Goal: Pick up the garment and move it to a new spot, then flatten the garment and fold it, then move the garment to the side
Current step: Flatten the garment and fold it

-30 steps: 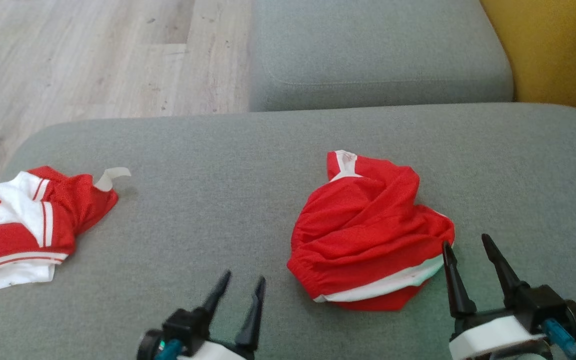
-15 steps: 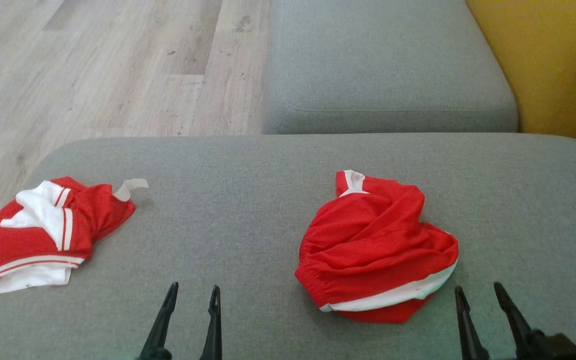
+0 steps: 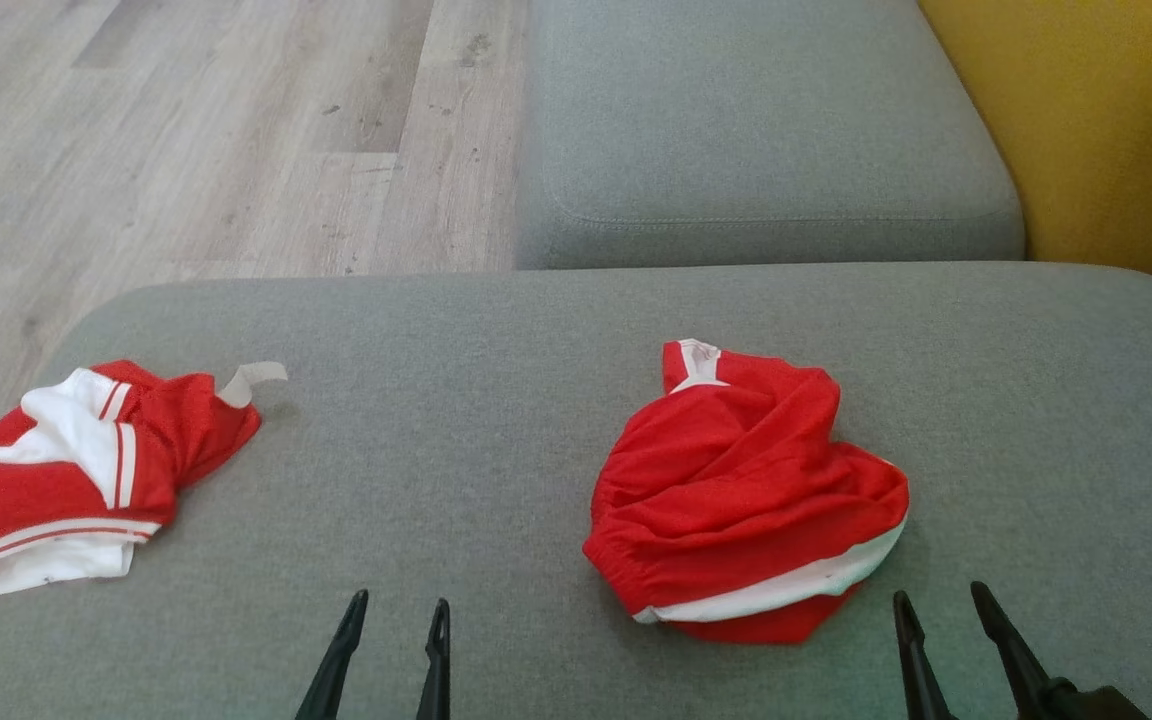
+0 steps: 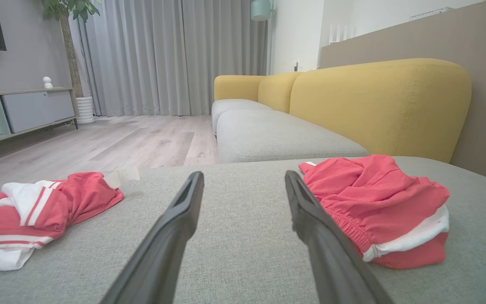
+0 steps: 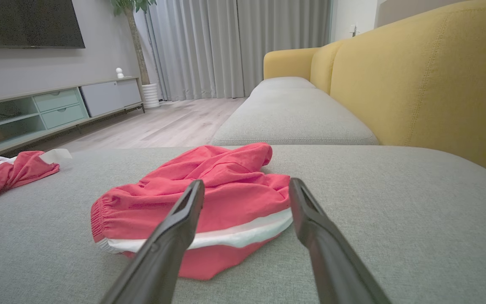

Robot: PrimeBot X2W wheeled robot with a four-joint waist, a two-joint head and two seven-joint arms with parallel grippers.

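**Garments, red with white trim: two.**
- The garment (image 3: pixel 746 500) is crumpled in a heap on the near seat cushion (image 3: pixel 456 400), right of centre.
- A second garment (image 3: pixel 66 480), also rumpled, lies at that cushion's left edge, well apart from the first.

**Grippers: two.**
- The left gripper (image 3: pixel 401 600) is at the near edge, between the two garments. Its fingers are spread wide and hold nothing.
- The right gripper (image 3: pixel 939 591) is near the garment's near right corner, not touching it. Its fingers are likewise spread and hold nothing.

**Grey seat cushions: two.**
- The far cushion (image 3: pixel 756 130) sits beyond the near one.

**Yellow backrest (image 3: pixel 1116 130): one, right.**

**Wood floor (image 3: pixel 186 130): far left.**
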